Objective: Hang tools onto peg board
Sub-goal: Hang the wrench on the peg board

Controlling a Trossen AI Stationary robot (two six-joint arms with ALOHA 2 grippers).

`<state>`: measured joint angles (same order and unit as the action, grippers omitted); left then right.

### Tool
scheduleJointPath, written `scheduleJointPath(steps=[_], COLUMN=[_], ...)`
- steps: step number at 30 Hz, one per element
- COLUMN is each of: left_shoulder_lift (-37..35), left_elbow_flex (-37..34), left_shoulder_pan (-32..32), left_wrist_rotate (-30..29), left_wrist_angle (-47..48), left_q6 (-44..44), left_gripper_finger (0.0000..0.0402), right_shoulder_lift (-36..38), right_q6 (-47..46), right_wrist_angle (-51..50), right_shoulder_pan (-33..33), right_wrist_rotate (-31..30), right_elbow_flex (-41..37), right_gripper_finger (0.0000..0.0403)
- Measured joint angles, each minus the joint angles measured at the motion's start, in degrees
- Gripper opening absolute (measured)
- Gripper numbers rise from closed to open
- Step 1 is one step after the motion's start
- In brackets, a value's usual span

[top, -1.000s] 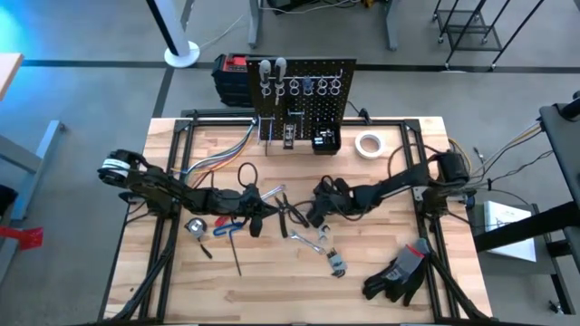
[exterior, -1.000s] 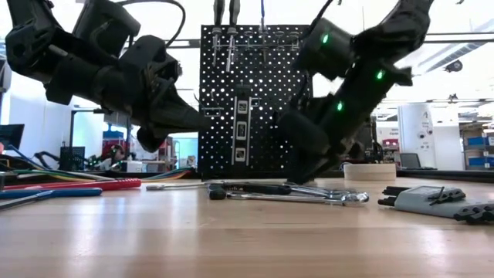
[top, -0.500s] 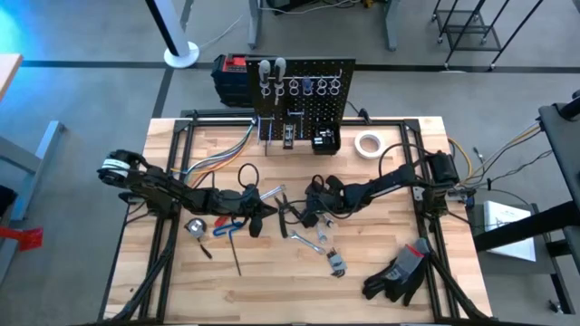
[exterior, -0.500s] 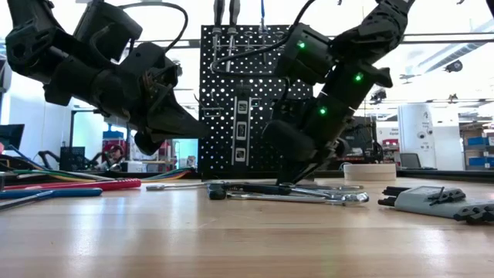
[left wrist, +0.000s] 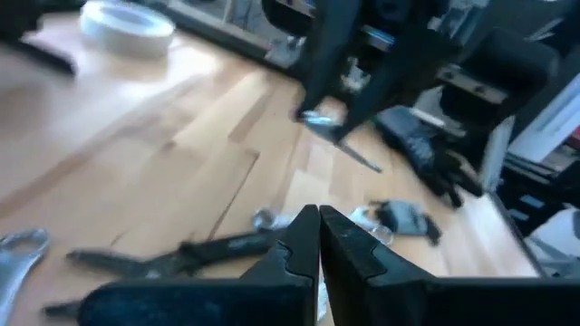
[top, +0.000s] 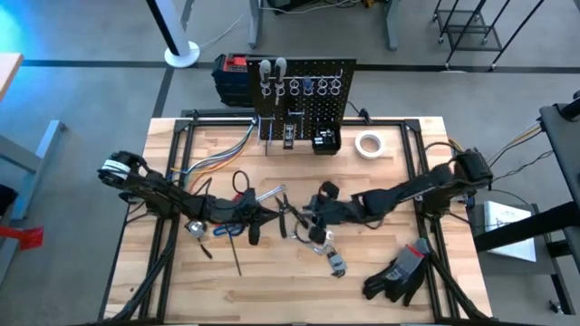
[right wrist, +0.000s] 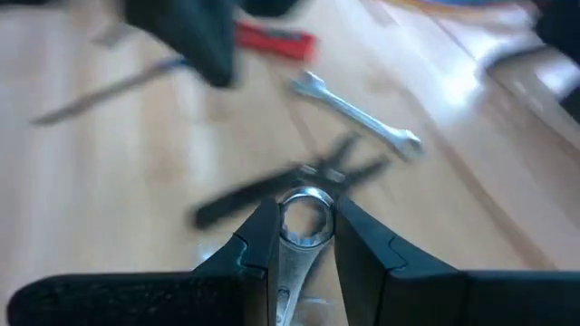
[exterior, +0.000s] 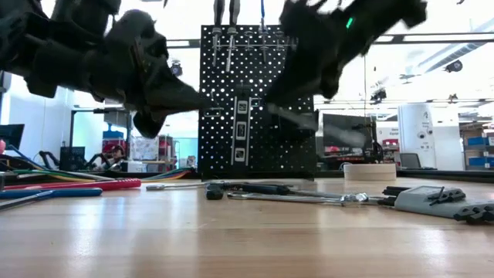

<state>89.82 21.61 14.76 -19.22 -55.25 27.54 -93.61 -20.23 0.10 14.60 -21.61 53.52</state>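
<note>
The peg board (top: 304, 100) stands upright at the table's far edge, with tools hanging in its ring hooks; it also shows in the low view (exterior: 247, 100). My right gripper (top: 314, 225) is at the table's middle, shut on a silver wrench (right wrist: 304, 220) above the table. My left gripper (top: 265, 218) hangs just left of it, shut and empty, and shows in its own wrist view (left wrist: 319, 237). Black pliers (top: 290, 217), another silver wrench (top: 268, 193) and a blue-handled tool (top: 227, 230) lie flat on the wood. My right gripper pinches the silver wrench between its two fingers at the ring end (right wrist: 306, 214), one finger (right wrist: 258, 237) on each side. The shaft runs back between the fingers. The wrench (exterior: 297, 117) is lifted clear of the table.
A white tape roll (top: 367, 144) lies at the far right and black gloves (top: 399, 272) at the near right. A red-and-black box (top: 231, 72) stands behind the board. A screwdriver (top: 237, 258) and a small grey tool (top: 337, 263) lie near the front.
My right gripper has gone up from the tools at the table's middle. It has risen with the silver wrench, which is now lifted clear of the wood.
</note>
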Motion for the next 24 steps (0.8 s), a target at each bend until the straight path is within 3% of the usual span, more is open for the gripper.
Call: scheduleJointPath(steps=[5, 12, 18, 24], left_shoulder_lift=[2.8, 14.2, 23.6, 26.0], left_elbow_flex=[0.0, 2.8, 11.0, 14.4], left_shoulder_pan=[2.4, 3.0, 2.7, 1.6], left_wrist_rotate=[-0.4, 0.2, 0.2, -3.7], left_wrist_angle=[-9.7, -31.4, -33.8, -34.4], left_q6=[-2.3, -9.2, -12.7, -12.1], left_gripper_finger=[0.0000, 0.0012, 0.0088, 0.0173], right_shoulder_lift=[4.6, 4.3, 2.4, 2.2], right_q6=[3.0, 11.5, 15.7, 16.0], right_wrist_angle=[1.4, 12.9, 20.0, 21.6], right_shoulder_pan=[2.9, 3.9, 4.1, 4.5], right_wrist_rotate=[-2.3, -5.0, -3.5, -4.9], right_elbow_flex=[0.0, 0.0, 0.0, 0.0], right_gripper_finger=[0.0064, 0.0064, 0.0064, 0.0064])
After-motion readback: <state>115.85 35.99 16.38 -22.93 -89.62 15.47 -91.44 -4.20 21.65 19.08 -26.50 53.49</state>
